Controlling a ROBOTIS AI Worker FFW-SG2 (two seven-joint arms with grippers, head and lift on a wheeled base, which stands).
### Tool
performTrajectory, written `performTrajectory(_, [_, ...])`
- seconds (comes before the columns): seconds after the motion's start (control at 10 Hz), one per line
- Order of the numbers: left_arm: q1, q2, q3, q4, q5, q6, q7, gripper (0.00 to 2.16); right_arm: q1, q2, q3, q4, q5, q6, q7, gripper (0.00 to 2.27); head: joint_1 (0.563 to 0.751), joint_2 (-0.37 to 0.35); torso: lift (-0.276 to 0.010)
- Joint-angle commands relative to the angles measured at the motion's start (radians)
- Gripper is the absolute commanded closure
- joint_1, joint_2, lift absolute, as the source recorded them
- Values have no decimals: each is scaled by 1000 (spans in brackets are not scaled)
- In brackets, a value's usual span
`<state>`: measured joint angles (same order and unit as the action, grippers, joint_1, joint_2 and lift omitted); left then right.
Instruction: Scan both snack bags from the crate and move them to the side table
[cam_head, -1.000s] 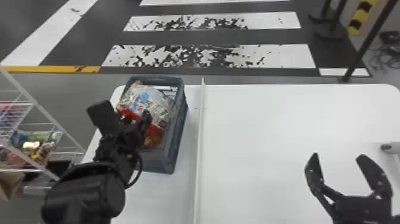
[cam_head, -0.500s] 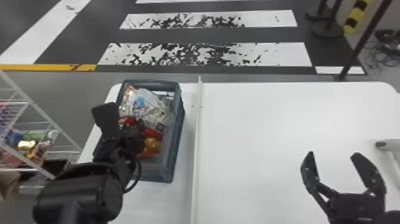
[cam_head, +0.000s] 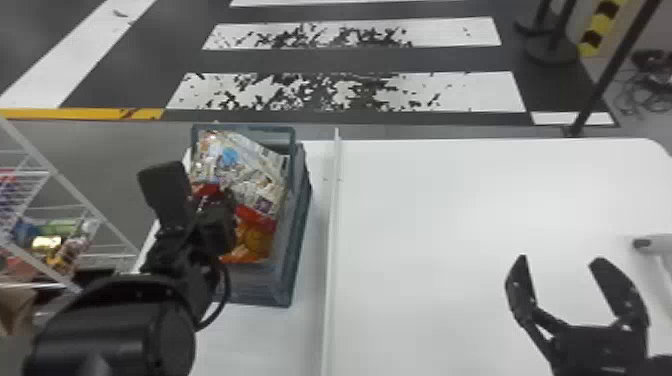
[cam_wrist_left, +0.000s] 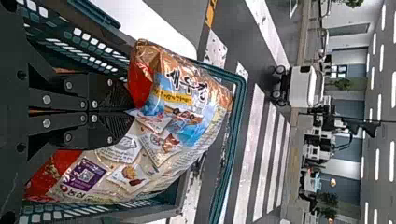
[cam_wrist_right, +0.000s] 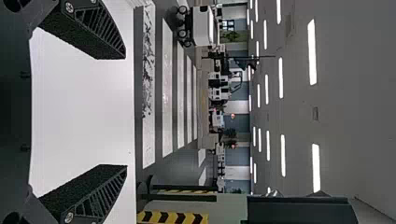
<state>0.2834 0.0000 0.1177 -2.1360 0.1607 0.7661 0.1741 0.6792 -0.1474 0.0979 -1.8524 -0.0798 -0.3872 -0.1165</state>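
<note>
Beside the wire rack (cam_head: 107, 227) with its colourful packets (cam_head: 50, 240), on the robot's left, I had the left gripper (cam_head: 217, 220) inside the blue-grey crate (cam_head: 297, 235), its jaws pressed together on a fold of the pale snack bag (cam_head: 240, 170). That bag lay slanted in the crate, with red-and-orange packaging (cam_head: 252, 240) at its near end. The crate's walls stood around it, and just beside them a raised white strip (cam_head: 331, 240) ran along the white table (cam_head: 440, 215), between the crate and my right gripper (cam_head: 560, 258). I had that one over the table's open side, jaws wide apart with nothing between them. Near the table's right edge was a pale, dark-tipped object (cam_head: 657, 244). Beyond the far edge, a dark pole (cam_head: 607, 75) rose from the floor, near a yellow-and-black striped post (cam_head: 602, 25).
</note>
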Motion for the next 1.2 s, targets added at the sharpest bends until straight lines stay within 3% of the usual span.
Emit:
performTrajectory(0.0, [2,-3,-1,-4,0,9,-1,2135,0,-1,0,-2,0,0,0,90,695,104,-75])
performTrajectory(0.6, [59,-3,-20,-4,0,-6,10,2135,-4,-1,6,-1,0,0,0,90,695,101,-75])
performTrajectory(1.1, [137,-3,-29,-145,0,-3,21,2135,-10,-1,9,7,0,3,0,90,695,95,-75])
